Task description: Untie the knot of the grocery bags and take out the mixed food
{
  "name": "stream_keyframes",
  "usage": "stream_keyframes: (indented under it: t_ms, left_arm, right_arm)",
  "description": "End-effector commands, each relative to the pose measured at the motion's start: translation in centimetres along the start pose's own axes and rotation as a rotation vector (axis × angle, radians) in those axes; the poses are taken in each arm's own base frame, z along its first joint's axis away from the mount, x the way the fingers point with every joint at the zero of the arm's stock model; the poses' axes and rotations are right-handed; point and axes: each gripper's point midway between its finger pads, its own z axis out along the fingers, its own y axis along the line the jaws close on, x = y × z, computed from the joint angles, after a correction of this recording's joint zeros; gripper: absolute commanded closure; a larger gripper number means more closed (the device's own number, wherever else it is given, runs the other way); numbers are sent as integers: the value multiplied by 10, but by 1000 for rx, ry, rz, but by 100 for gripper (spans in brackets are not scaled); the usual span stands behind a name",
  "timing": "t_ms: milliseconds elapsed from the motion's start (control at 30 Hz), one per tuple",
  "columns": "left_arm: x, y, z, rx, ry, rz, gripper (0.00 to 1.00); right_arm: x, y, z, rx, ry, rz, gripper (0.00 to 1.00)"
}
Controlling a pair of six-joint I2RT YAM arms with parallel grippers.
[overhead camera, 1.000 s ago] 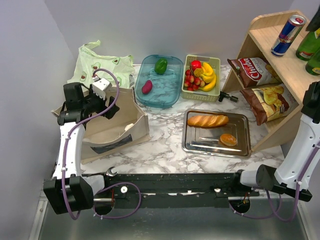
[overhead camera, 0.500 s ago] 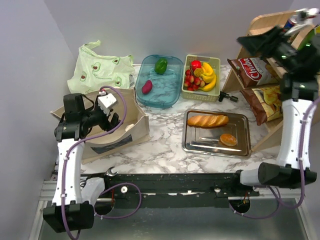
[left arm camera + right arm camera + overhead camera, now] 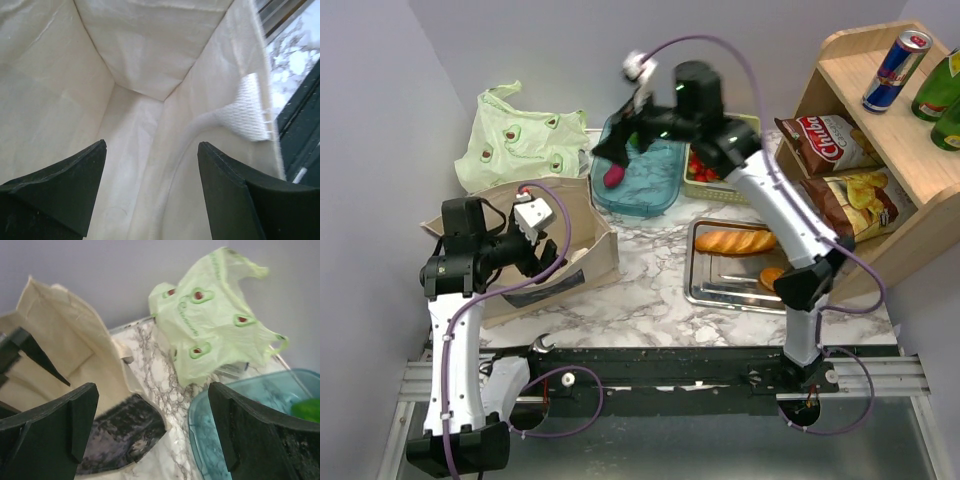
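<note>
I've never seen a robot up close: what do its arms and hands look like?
The left arm and right arm are white tubes between black joints. A purple cable loops along each. The left hand and right hand each have two black wedge-shaped fingers.

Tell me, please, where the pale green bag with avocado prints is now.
In the top view, the pale green bag lies at the far left of the table, behind the beige tote and left of the blue tub.
</note>
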Motion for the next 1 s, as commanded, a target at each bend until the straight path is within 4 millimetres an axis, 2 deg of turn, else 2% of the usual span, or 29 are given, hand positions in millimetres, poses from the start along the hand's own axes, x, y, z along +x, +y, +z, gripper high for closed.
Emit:
stream_keyframes:
  t_ms: [0,133,200,267,333,400,433,467,533,600,633,767,833,967]
  left_arm:
    - [-32,-29,-21,74,-65,-75,24]
    - [-74,-33,-45,62,-162,-113,23]
    - [-97,-26,-58,4,-209,-105,23]
    - [-112,-11,-67,-87,-235,-96,23]
    - [-124,14,-78,-224,-254,-85,23]
    - [-135,40,-87,-344,-267,-80,23]
    - [-139,52,-89,-386,-266,-78,22]
    - [-144,65,-94,-440,-271,-73,22]
    - [-150,94,-100,-541,-273,-72,22]
    - [-155,125,-106,-650,-280,-62,20]
    - [-156,143,-108,-706,-275,-52,19]
    - [-158,203,-109,-845,-247,-17,13]
    - [-150,226,-95,-828,-192,-16,9]
    - [-122,274,-65,-803,-109,-109,4]
  right_arm:
    - [34,27,53,-15,78,-339,0]
    - [71,40,91,-72,115,-440,0]
    - [87,37,105,-67,129,-448,0]
    - [100,34,118,-42,145,-462,0]
    - [115,24,126,3,173,-476,1]
    - [127,17,126,28,211,-489,11]
    - [133,14,124,43,238,-489,20]
    - [139,13,120,44,262,-492,27]
    - [149,16,108,24,309,-489,48]
    - [155,26,94,-16,351,-464,84]
    - [153,32,86,-31,364,-442,98]
    - [148,60,45,-96,454,-300,99]
    - [158,66,22,-94,525,-253,99]
    - [194,62,-23,-26,671,-204,99]
